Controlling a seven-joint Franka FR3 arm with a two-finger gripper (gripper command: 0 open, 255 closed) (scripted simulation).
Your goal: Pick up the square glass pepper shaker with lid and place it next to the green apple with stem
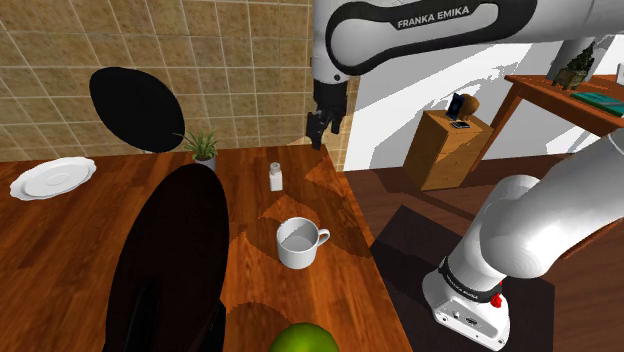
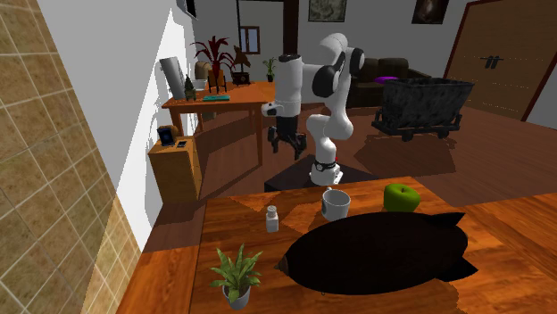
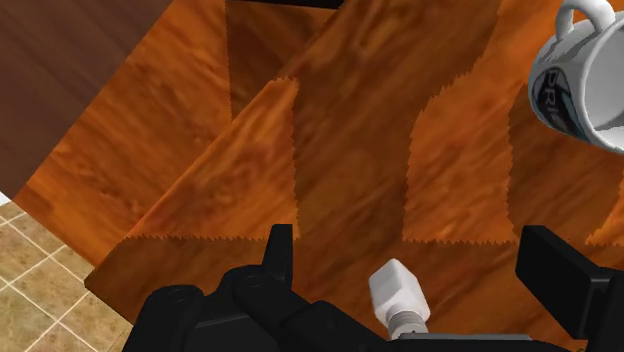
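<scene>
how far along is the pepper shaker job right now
Nothing is done yet: the shaker stands on the table, with the mug between it and the green apple. In hand: the open tool hovers well above the shaker, not touching it. Left: descend, grasp, carry it beside the apple.

Wrist view: pepper shaker (image 3: 398, 288) shows in the gap btw the end effector (image 3: 412, 242) fingers, untouched, but its near end tucks behind the end effector's black body, so cap detail can't be read. Mug (image 3: 585, 85), out past one finger, is cut by the frame edge: handle & part of the wall show. Shoulder view: apple (image 1: 303, 340), well away from the end effector, nearer the camera than the mug, is cut by the bottom edge; just its top curve shows. Big black shape (image 1: 165, 265) hides much of the table (image 1: 100, 215) left of the pepper shaker. Second ext. view: end effector too small & dark to judge the finger gap.
</scene>
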